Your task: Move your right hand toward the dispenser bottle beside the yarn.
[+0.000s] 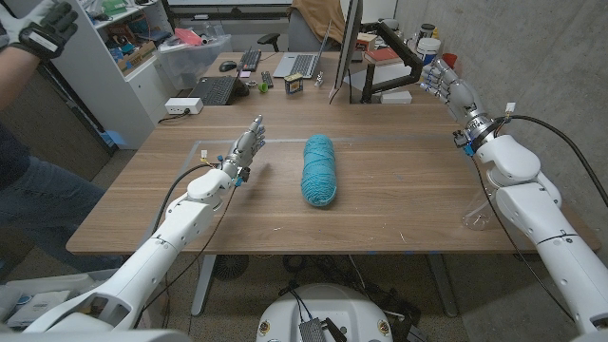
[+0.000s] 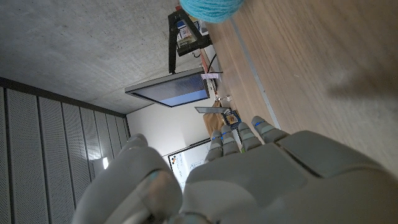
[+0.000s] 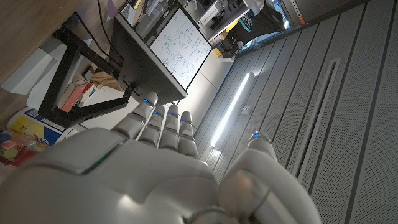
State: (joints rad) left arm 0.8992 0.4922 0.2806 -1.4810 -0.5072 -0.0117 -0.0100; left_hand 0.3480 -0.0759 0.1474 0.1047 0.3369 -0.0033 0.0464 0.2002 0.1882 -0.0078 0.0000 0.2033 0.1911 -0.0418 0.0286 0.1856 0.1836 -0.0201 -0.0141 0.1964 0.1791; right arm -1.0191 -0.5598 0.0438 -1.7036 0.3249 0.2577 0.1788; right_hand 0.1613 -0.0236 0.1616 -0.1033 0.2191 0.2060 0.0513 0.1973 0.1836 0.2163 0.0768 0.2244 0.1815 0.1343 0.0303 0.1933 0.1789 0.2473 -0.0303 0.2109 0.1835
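Wooden table (image 1: 399, 190) bearing teal yarn (image 1: 319, 170), cluttered desks behind; left hand (image 1: 246, 147) and right hand (image 1: 445, 81) empty, fingers apart.

Right hand (image 1: 440, 78) is raised high at the far right, fingers apart, empty. Left hand (image 1: 247, 147) hovers low, fingers straight, holding nothing.

monitor (image 1: 344, 43) at table's far edge | laptop (image 1: 302, 65) behind | keyboard (image 1: 214, 90) | person (image 1: 28, 180) at left
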